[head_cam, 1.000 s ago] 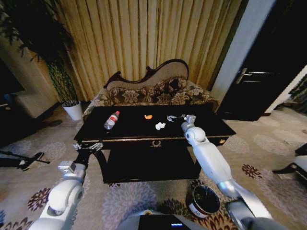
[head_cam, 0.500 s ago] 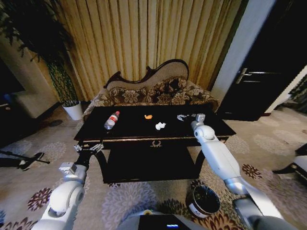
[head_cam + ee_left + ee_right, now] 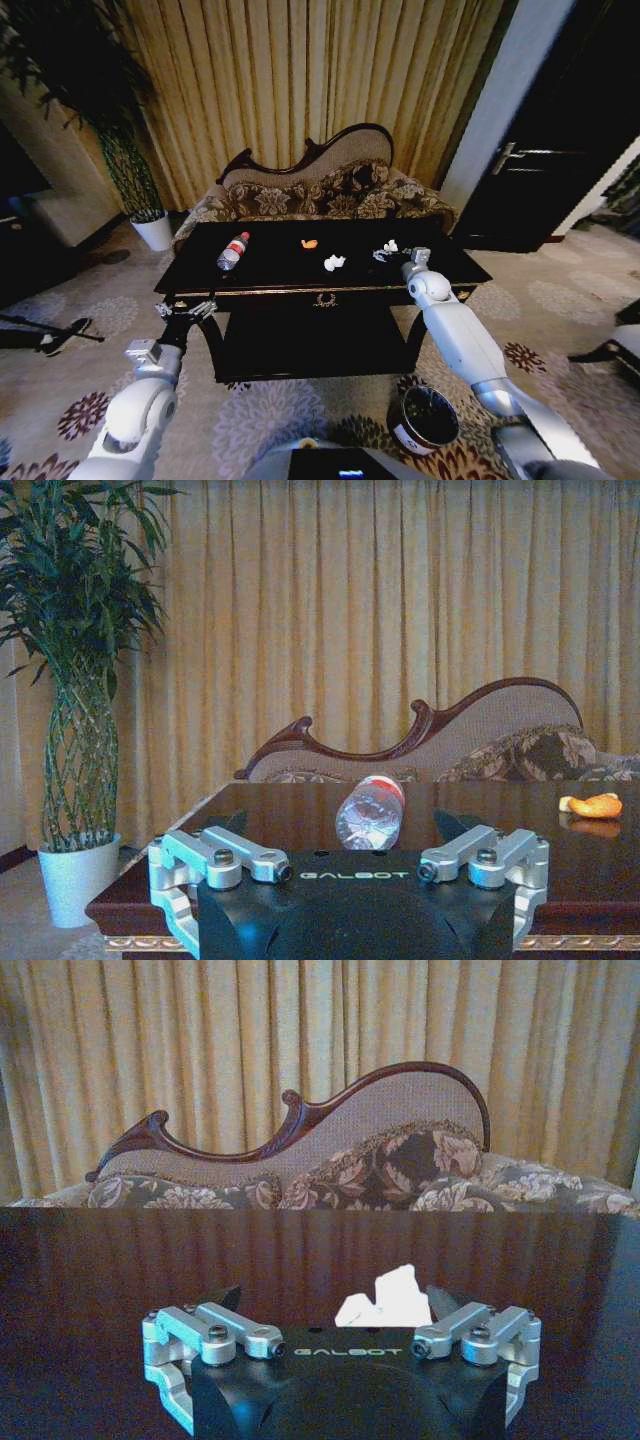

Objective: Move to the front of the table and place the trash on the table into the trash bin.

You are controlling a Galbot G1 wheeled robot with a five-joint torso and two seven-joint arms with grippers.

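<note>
On the dark table (image 3: 280, 268) lie the trash items: a clear bottle (image 3: 232, 251) with a red label, an orange scrap (image 3: 310, 243), a white paper wad (image 3: 334, 263) and a small pale piece (image 3: 391, 245). My right gripper (image 3: 384, 255) is over the table's right part, open, with the pale piece (image 3: 388, 1300) just ahead between its fingers (image 3: 222, 1333). My left gripper (image 3: 186, 309) is open and hangs level with the table's front left corner, facing the bottle (image 3: 372, 810) and the orange scrap (image 3: 595, 805). The trash bin (image 3: 424, 420) stands on the carpet under my right arm.
An ornate sofa (image 3: 330, 195) stands right behind the table, with curtains behind it. A tall plant in a white pot (image 3: 155, 232) is at the back left. A dark door (image 3: 560, 170) is at the right. A black stand's legs (image 3: 40, 335) lie on the floor at the left.
My right arm has swung to the right along the table, and the small pale piece now shows just beyond its gripper. The left arm has barely moved.
</note>
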